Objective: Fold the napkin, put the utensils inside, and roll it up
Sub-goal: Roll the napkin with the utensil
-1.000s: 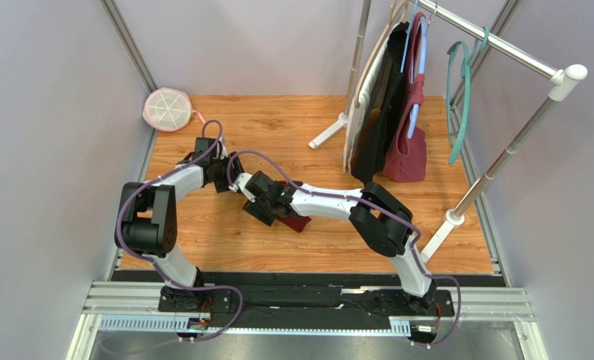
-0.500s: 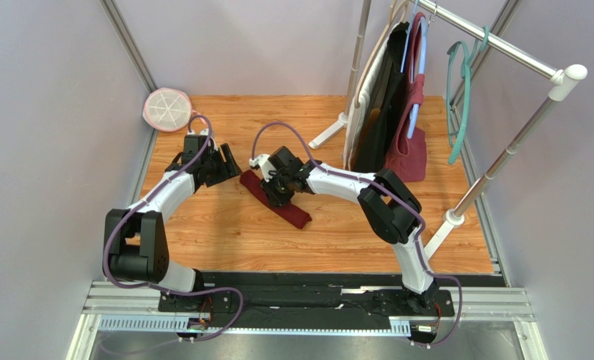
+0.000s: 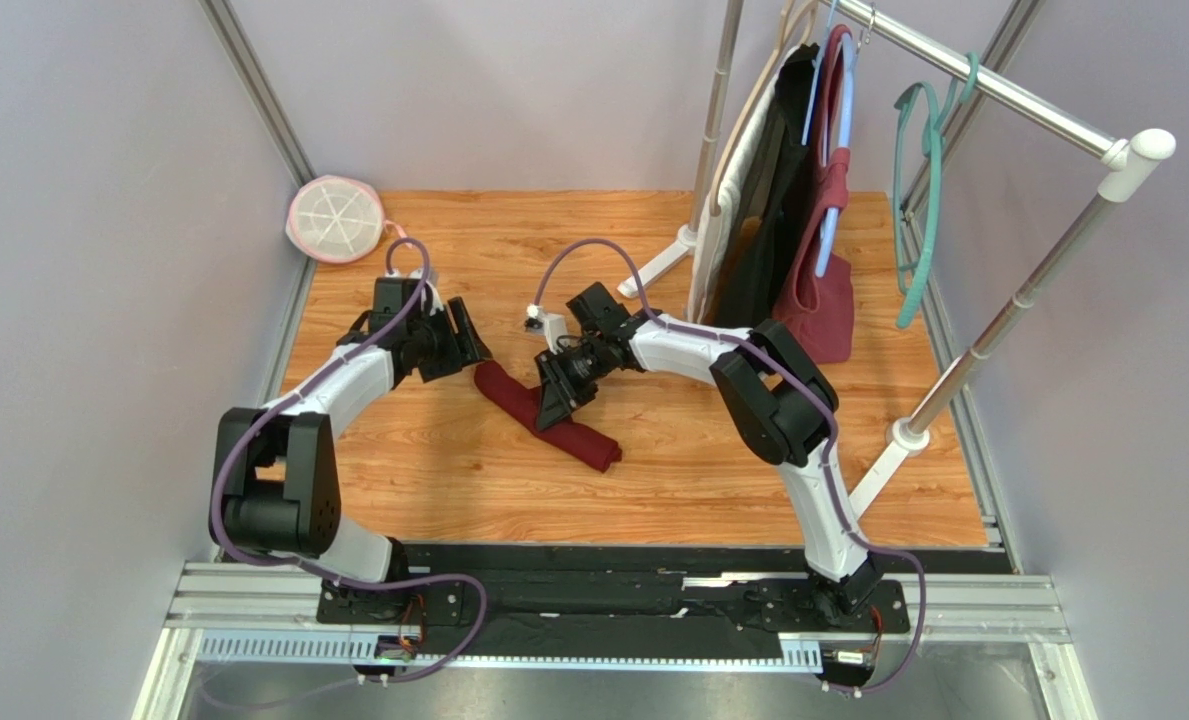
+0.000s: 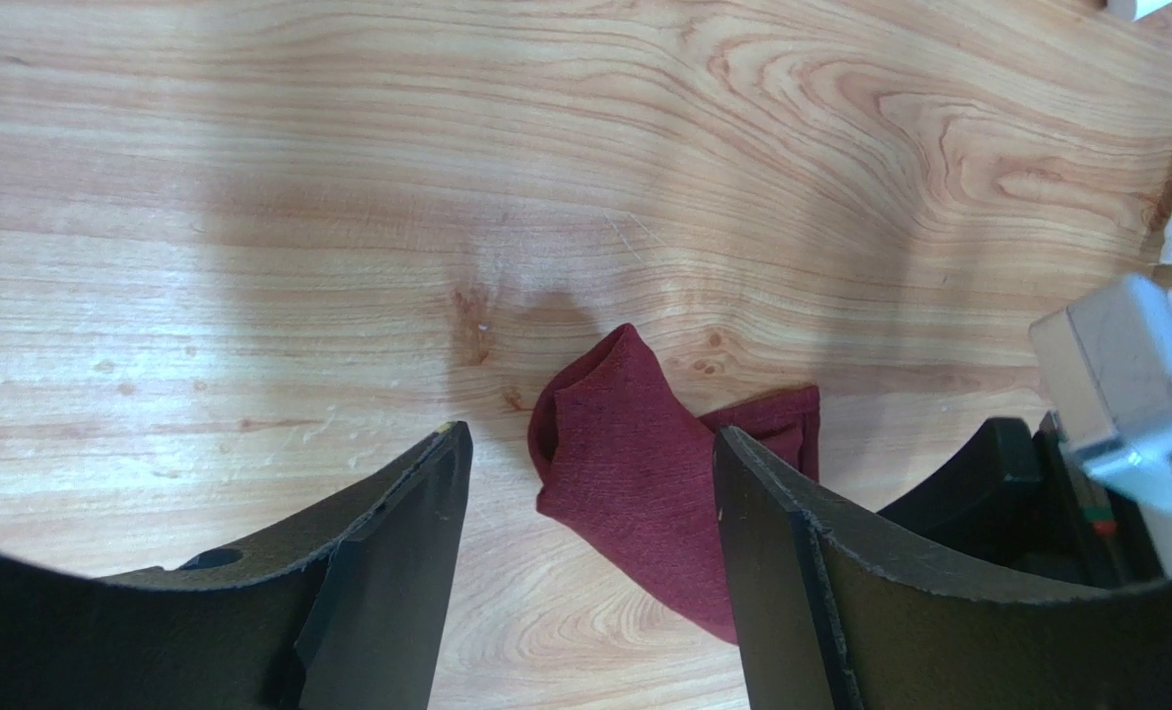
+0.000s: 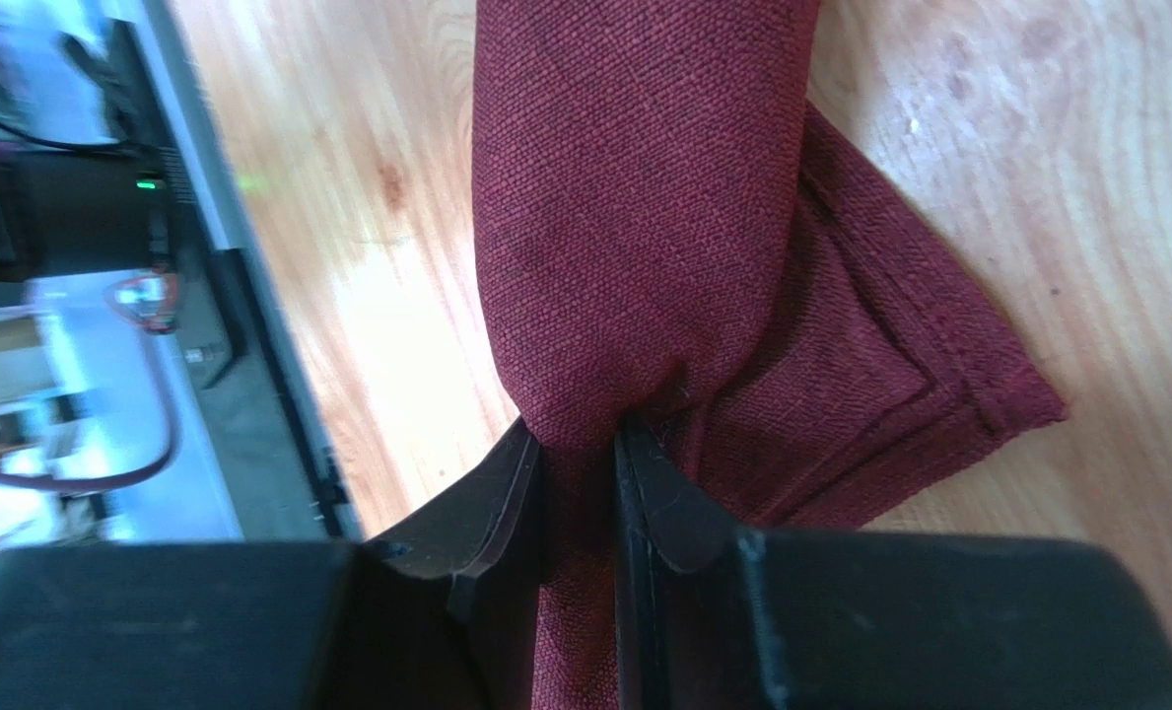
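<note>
The dark red napkin [image 3: 585,438] lies on the wooden table as a long rolled strip, running from back left to front right. My right gripper [image 3: 561,395] is shut on its middle; in the right wrist view the napkin [image 5: 636,193] bunches up between the fingers of that gripper [image 5: 578,432]. My left gripper [image 3: 468,339] stands open just beyond the roll's back-left end, touching nothing. In the left wrist view the napkin's end [image 4: 636,459] lies between and beyond the tips of the left gripper [image 4: 589,437]. The utensils are hidden.
A round pink-and-white item [image 3: 336,219] sits at the back-left corner. A clothes rack [image 3: 991,338] at the right carries hanging bags [image 3: 796,210] and a teal hanger [image 3: 923,195]; its white foot [image 3: 657,270] reaches onto the table behind my right arm.
My right gripper has moved back along the roll and shut on the napkin's middle. My left gripper is still at the back left and stays open.
</note>
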Motion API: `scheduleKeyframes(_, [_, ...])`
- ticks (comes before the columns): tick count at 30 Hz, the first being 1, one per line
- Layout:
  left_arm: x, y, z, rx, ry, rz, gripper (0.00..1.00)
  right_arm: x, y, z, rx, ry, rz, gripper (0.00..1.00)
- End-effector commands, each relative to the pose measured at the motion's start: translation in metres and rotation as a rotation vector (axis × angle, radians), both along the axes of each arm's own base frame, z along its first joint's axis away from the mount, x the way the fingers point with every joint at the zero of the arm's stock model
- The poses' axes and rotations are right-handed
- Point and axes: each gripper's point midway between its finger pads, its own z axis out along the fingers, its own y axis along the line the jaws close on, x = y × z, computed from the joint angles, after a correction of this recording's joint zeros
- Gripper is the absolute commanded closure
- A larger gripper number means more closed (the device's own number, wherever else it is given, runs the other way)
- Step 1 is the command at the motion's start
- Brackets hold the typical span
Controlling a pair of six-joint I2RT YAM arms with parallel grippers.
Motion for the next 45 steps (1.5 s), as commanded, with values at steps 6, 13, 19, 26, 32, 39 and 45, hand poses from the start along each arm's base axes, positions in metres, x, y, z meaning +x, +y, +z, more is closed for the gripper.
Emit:
scheduleKeyframes(6, [0.008,-0.013,-0.014,-0.068,0.003,-0.04,0.46,0.0,-0.006,-0.018,0.05,0.185,-0.022,0.78])
scheduleKeyframes(13, [0.01,-0.022,-0.02,-0.111,0.018,-0.06,0.74,0.006,-0.007,-0.017,0.055,0.187,-0.033,0.71])
scheduleKeyframes(19, [0.01,-0.018,-0.025,-0.086,0.055,-0.047,1.0,0.014,-0.01,0.021,0.047,0.093,-0.067,0.47])
scheduleKeyframes(26, [0.011,-0.018,-0.028,-0.086,0.078,-0.042,1.0,0.032,-0.013,0.064,-0.024,-0.158,-0.132,0.36])
scheduleKeyframes(32, [0.012,-0.016,-0.028,-0.072,0.085,-0.036,1.0,0.026,-0.003,0.061,-0.162,-0.454,-0.149,0.36])
scheduleKeyframes(39, [0.014,-0.015,-0.025,-0.065,0.083,-0.035,1.0,0.011,0.011,0.064,-0.285,-0.846,-0.14,0.37])
scheduleKeyframes(45, [0.014,-0.015,-0.025,-0.064,0.086,-0.036,1.0,0.004,0.019,0.056,-0.333,-0.964,-0.104,0.39])
